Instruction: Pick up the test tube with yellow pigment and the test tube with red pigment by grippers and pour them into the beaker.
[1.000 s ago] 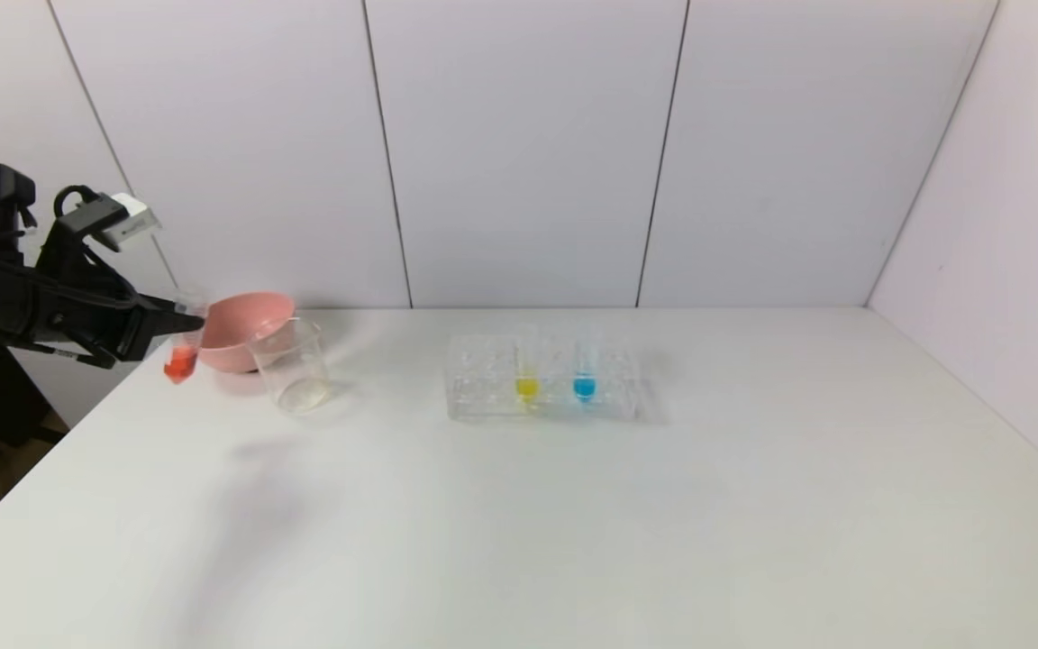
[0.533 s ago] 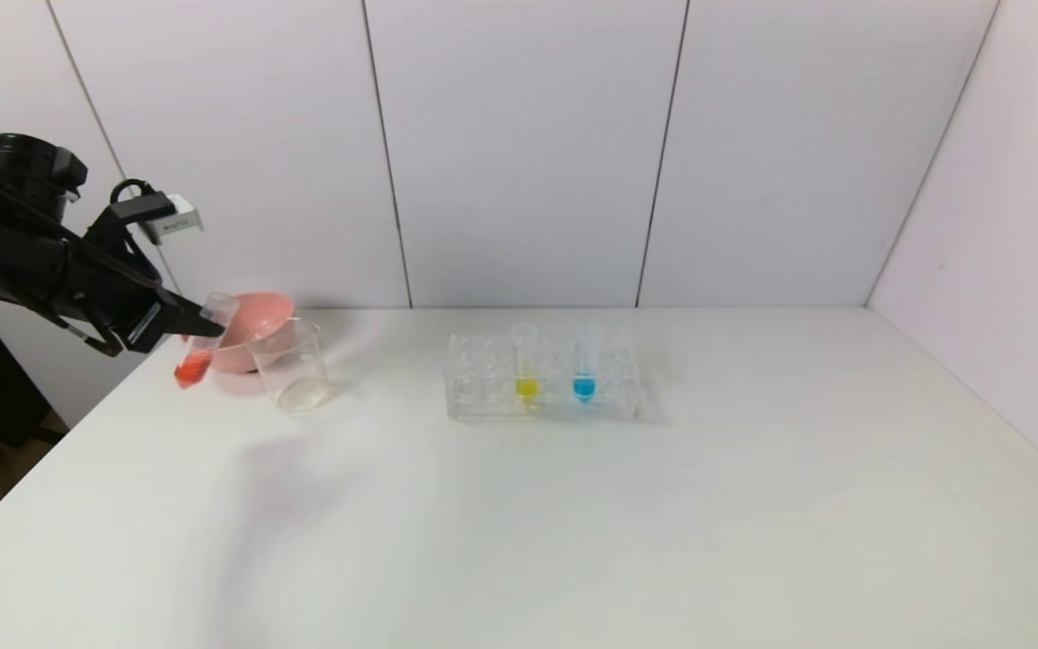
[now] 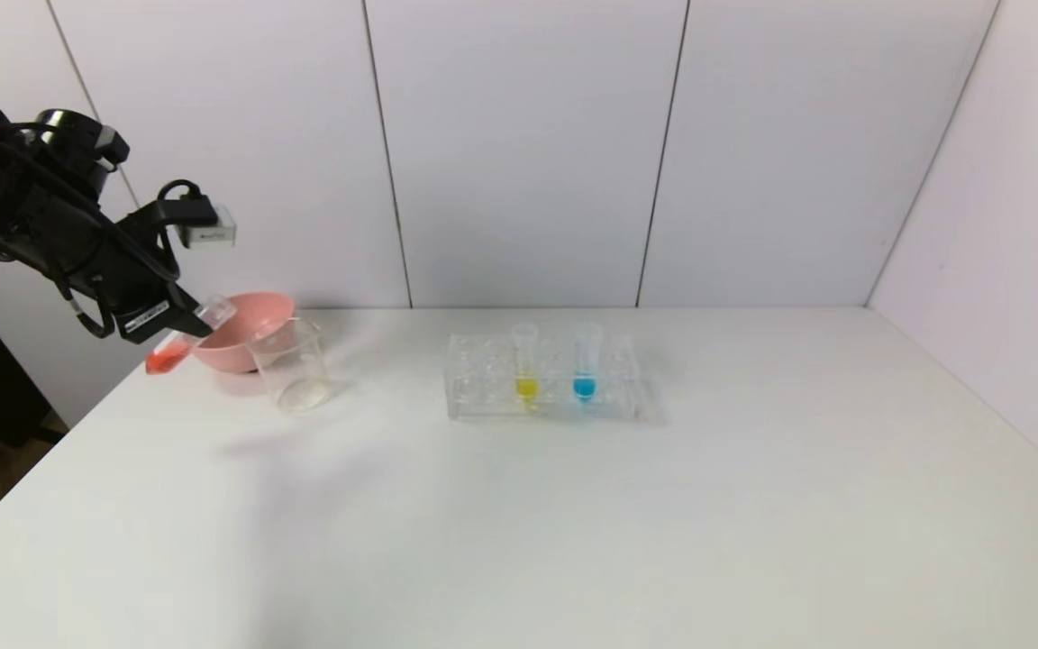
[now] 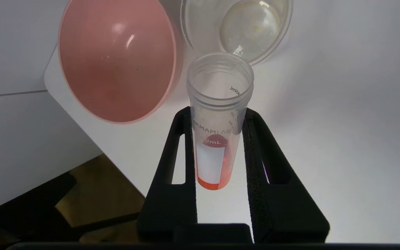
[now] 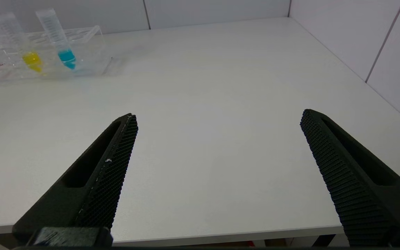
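My left gripper [image 3: 187, 326] [image 4: 217, 114] is shut on the test tube with red pigment [image 3: 178, 346] [image 4: 217, 139], held in the air at the table's far left corner. The tube is tilted steeply, its open mouth towards the pink bowl and the beaker [image 3: 290, 364] [image 4: 236, 29], its red end pointing down and away. The beaker stands just to the right of the tube's mouth with a faint yellowish trace at its bottom. The test tube with yellow pigment [image 3: 525, 365] [image 5: 21, 43] stands upright in the clear rack [image 3: 483, 383]. My right gripper [image 5: 217, 119] hangs open over the table's near edge.
A pink bowl [image 3: 244, 329] [image 4: 116, 59] sits right behind the beaker, close to the tube's mouth. A tube with blue liquid [image 3: 584, 365] [image 5: 59, 40] stands in the rack beside the yellow one. The table's left edge [image 4: 92, 142] lies under my left gripper.
My left arm has rolled, so the red tube has gone from nearly upright to steeply tilted, its mouth now nearer the bowl and beaker. The rack and beaker have not moved.
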`<state>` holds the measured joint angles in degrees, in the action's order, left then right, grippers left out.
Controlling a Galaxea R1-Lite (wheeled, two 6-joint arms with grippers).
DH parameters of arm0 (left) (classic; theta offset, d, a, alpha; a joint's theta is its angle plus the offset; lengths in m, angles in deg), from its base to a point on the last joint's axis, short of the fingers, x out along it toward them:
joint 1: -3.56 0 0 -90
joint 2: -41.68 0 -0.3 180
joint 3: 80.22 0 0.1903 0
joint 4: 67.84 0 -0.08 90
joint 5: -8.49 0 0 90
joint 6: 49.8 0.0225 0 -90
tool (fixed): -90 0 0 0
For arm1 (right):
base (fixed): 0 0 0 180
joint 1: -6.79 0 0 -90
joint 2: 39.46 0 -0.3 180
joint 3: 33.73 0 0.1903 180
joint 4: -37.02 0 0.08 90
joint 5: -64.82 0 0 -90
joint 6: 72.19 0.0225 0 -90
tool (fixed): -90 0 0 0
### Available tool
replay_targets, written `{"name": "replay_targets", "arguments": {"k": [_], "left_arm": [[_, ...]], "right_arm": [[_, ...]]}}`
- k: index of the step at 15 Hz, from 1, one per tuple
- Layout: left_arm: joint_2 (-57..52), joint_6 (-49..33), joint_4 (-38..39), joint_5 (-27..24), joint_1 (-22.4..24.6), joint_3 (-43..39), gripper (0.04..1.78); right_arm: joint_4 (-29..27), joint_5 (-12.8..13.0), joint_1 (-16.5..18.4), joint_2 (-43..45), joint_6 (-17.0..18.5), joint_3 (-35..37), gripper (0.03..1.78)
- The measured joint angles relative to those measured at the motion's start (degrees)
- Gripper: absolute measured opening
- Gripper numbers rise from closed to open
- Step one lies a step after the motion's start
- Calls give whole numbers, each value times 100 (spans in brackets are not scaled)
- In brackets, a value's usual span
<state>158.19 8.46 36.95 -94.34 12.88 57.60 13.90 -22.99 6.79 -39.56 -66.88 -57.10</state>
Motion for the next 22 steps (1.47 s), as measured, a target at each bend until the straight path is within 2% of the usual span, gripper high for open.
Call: {"name": "replay_targets", "arguments": {"k": [4, 8, 14, 19, 22], "left_arm": [[100, 119, 273, 430, -196, 63, 42], [223, 188, 494, 1332, -540, 77, 42], [408, 190, 551, 2206, -1005, 90, 42], [461, 196, 516, 2661, -1226, 96, 42], [455, 279, 463, 3157, -1314, 96, 42]], "right_arm": [[0, 0, 0, 0, 0, 0, 171], [-2, 0, 0, 0, 0, 0, 171], [-2, -2, 0, 0, 0, 0, 171], [-2, 0, 0, 0, 0, 0, 171], [0, -2, 0, 0, 0, 0, 171]]}}
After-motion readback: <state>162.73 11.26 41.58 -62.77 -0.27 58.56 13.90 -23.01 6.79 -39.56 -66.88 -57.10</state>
